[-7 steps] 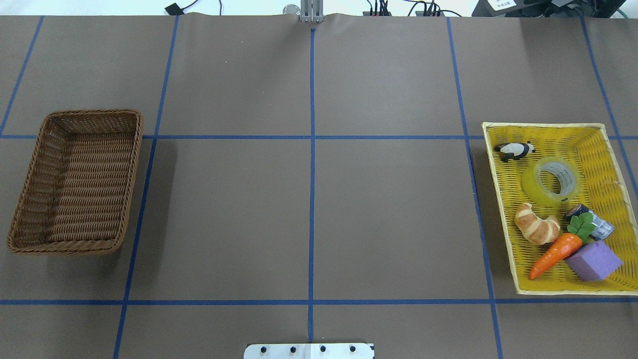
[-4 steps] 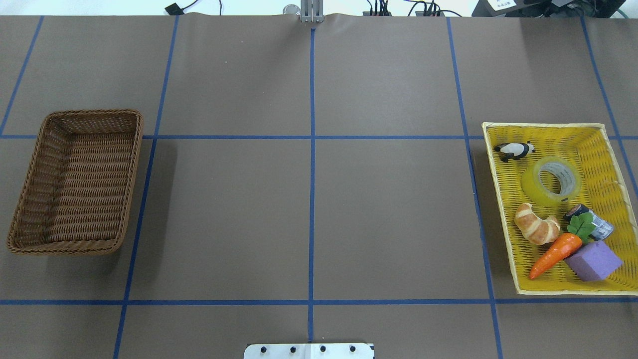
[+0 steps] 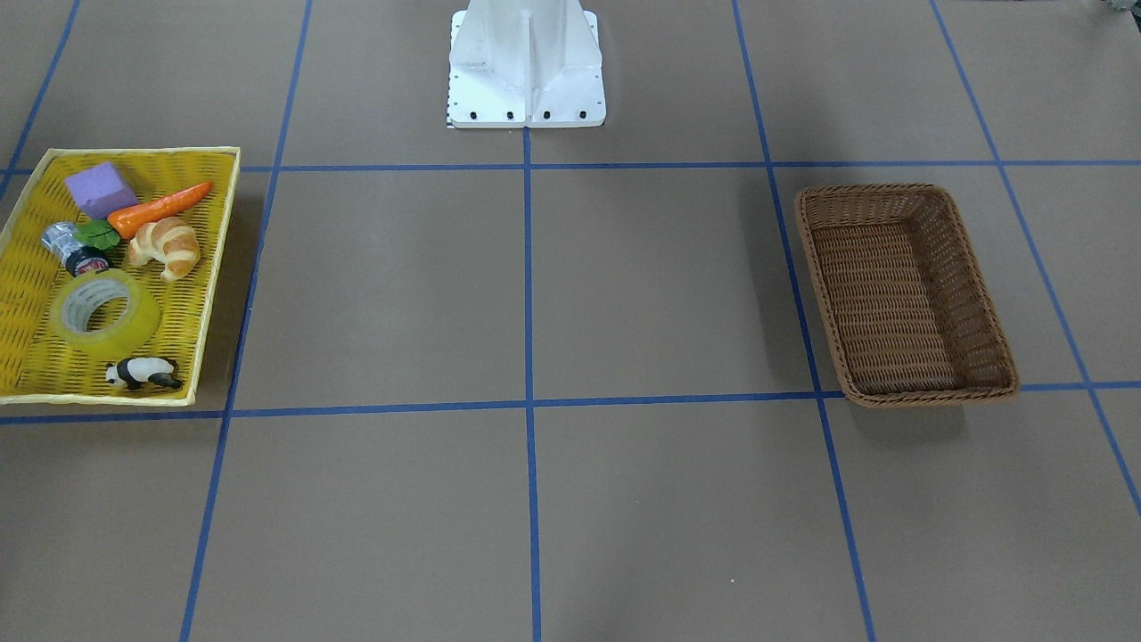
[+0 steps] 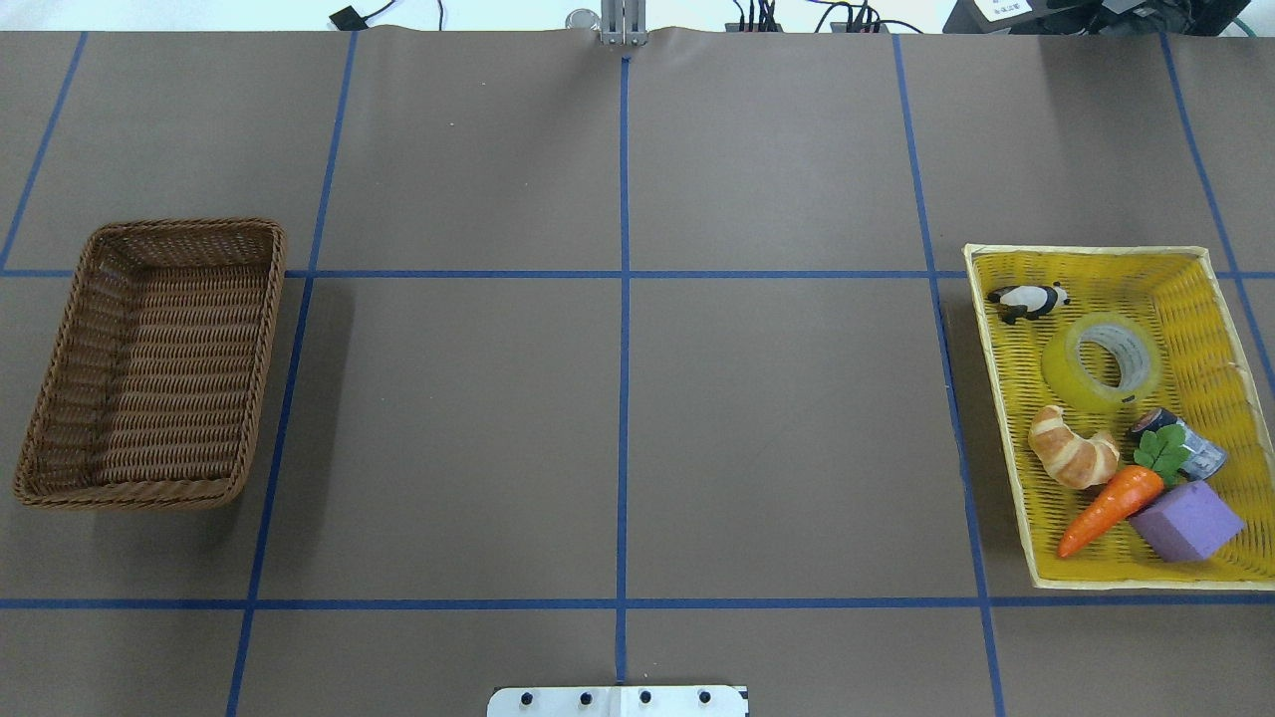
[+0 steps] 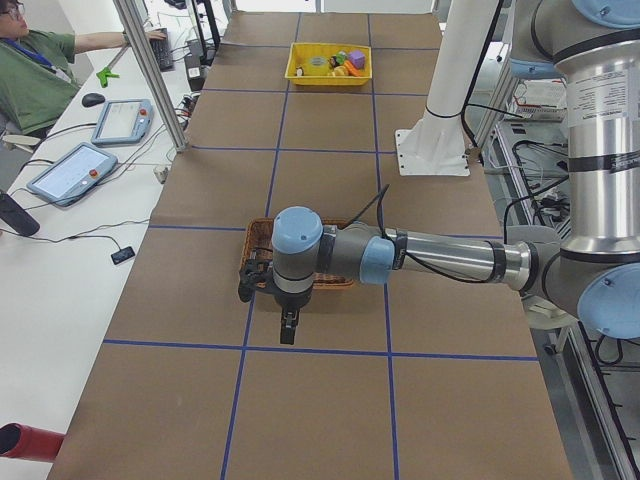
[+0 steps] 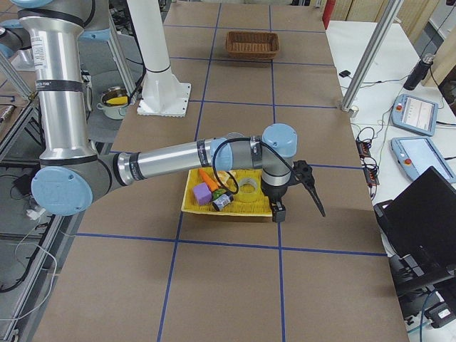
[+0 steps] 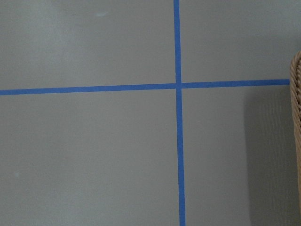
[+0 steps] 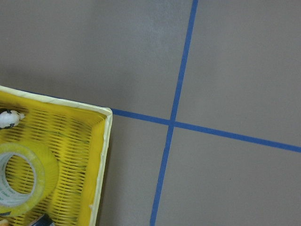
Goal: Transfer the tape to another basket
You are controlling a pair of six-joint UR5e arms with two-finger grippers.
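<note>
The tape, a translucent yellow roll, lies in the yellow tray at the right; it also shows in the front view and the right wrist view. The brown wicker basket stands empty at the left, also in the front view. My right gripper hovers beside the tray's outer end, shown only in the right side view; open or shut I cannot tell. My left gripper hangs beside the basket's outer end, shown only in the left side view; I cannot tell its state.
The tray also holds a panda figure, a croissant, a carrot, a purple block and a silver cylinder. The white robot base stands at mid-table. Blue tape lines cross the brown tabletop.
</note>
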